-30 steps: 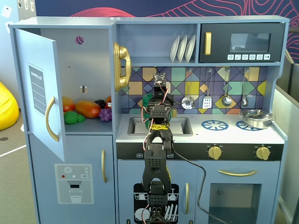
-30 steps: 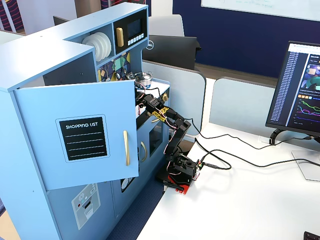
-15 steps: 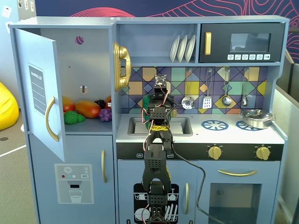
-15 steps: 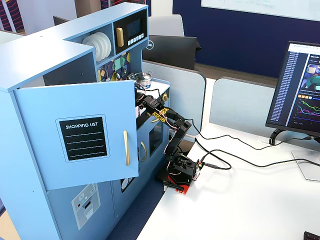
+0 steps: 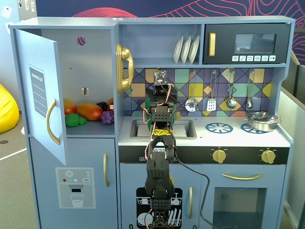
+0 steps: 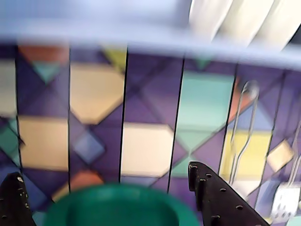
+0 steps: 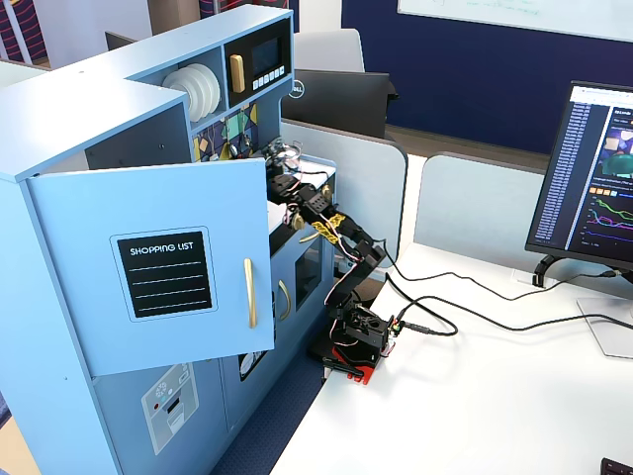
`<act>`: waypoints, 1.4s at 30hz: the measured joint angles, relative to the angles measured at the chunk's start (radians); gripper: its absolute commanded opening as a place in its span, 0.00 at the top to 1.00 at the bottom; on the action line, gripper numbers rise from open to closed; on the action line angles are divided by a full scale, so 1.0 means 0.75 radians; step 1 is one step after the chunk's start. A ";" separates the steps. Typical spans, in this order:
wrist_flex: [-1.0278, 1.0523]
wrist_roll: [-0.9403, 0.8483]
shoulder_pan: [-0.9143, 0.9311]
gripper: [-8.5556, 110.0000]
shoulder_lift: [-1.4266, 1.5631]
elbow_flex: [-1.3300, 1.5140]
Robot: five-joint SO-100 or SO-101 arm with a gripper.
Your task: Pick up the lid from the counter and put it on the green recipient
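At the bottom of the wrist view, the black two-finger gripper (image 6: 108,197) stands spread around a blurred round green plastic rim (image 6: 117,207), lid or pot unclear, apparently poised for placing.

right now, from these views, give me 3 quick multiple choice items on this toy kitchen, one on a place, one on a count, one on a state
1. Where is the silver pot?
A. in the sink
B. on the right-hand burner in a fixed view
C. inside the microwave

2. How many white plates stand in the rack?
A. one
B. three
C. five

3. How is the cupboard door with the shopping list?
A. swung open
B. shut
C. missing

Answers:
1. B, the pot sits on the blue burner ring at the counter's right end.
2. B, three upright plates show beside the microwave.
3. A, the door stands out from the cabinet, and toy food shows on the shelf behind it.
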 measured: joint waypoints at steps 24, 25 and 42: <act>0.976 0.229 0.121 0.92 1.221 1.143; 0.976 0.243 0.100 0.93 1.221 1.197; 0.978 0.219 -0.004 0.92 1.256 1.959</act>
